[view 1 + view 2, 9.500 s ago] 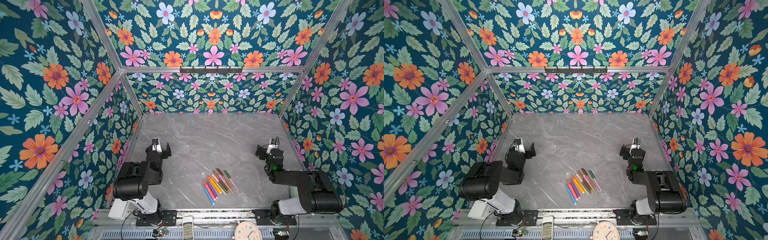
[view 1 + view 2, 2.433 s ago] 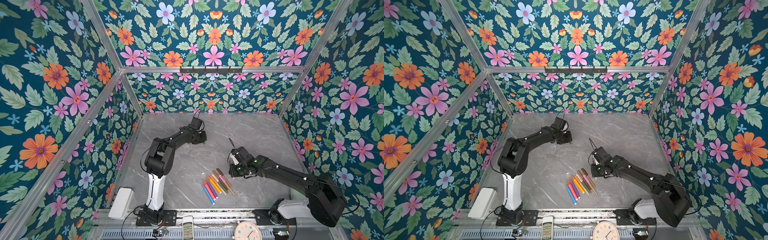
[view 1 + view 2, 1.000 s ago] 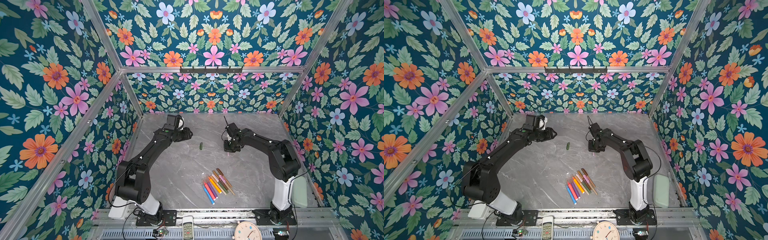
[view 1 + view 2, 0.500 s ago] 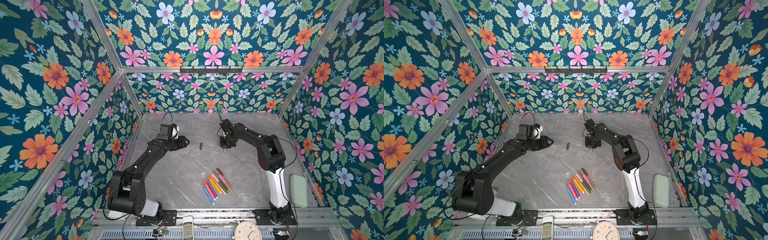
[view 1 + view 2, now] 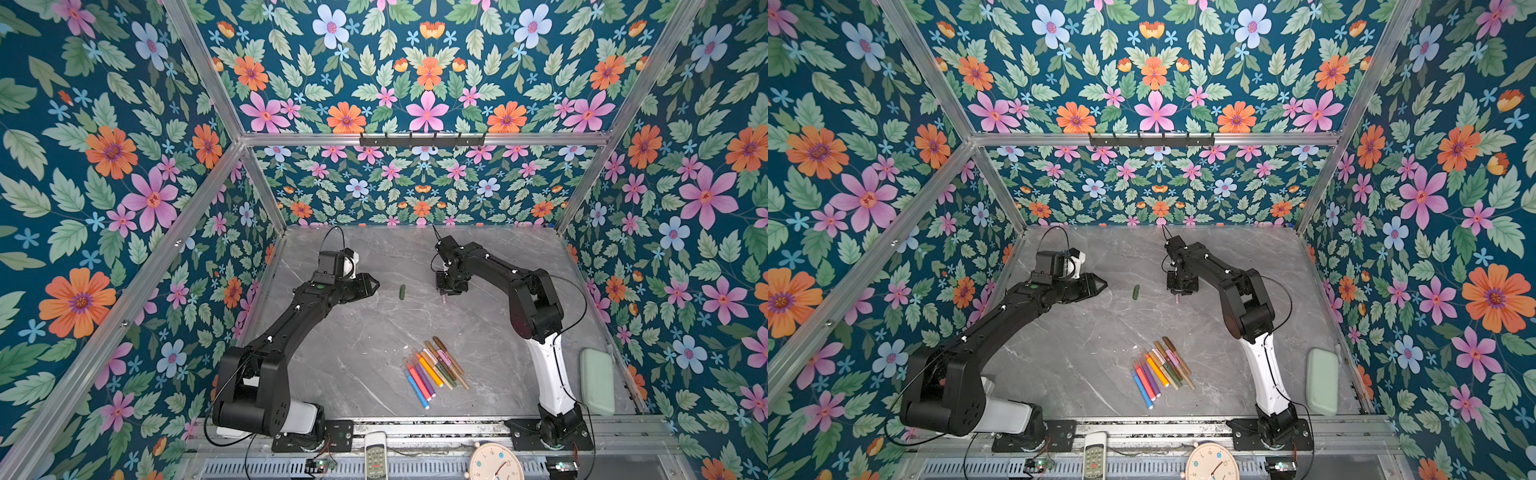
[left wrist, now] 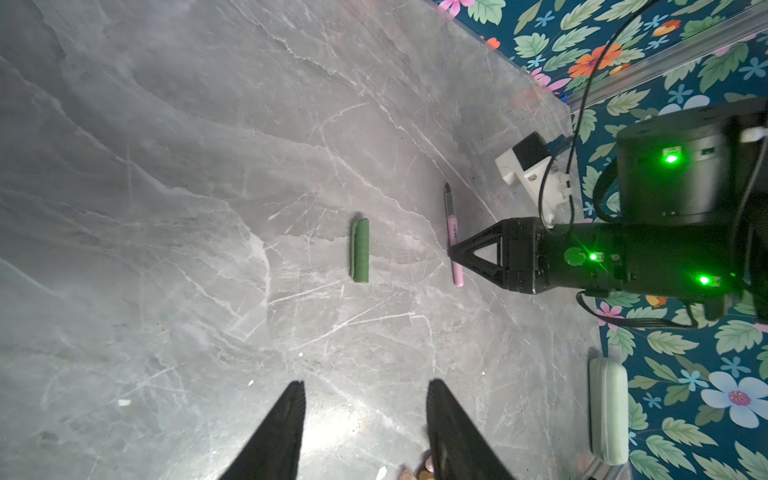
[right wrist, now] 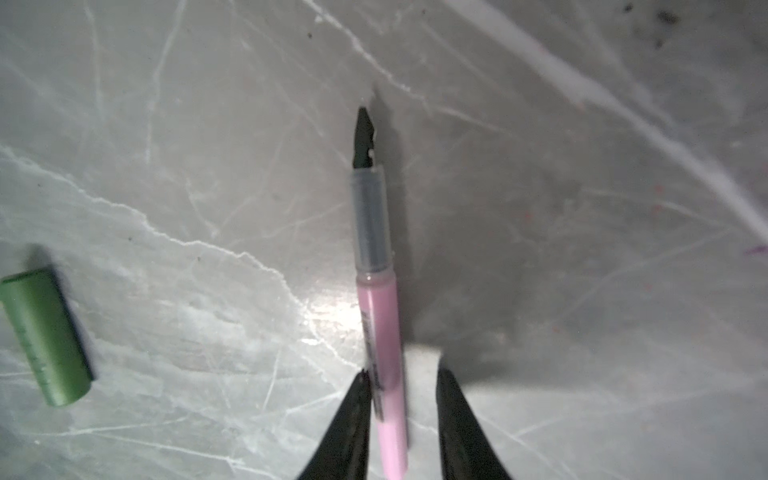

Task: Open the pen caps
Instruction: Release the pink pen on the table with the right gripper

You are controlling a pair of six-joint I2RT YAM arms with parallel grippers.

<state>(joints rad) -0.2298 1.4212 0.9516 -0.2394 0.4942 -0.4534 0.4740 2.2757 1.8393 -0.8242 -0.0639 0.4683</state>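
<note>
The left claw is held up in the air, half open, empty; on the surface (image 5: 374, 324), the right claw (image 7: 403, 371) stands parted around the uncapped pink pen (image 7: 376, 299). Other pens (image 5: 434, 365) lie bundled well apart. It should rise straight, clear of pen and nearby green cap (image 7: 45, 336).

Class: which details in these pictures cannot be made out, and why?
Pink pen: rear end cut off by the right wrist view's edge; the right claw covers most of it in both top views.
Pile of pens: too small in both top views to tell capped from uncapped.
</note>
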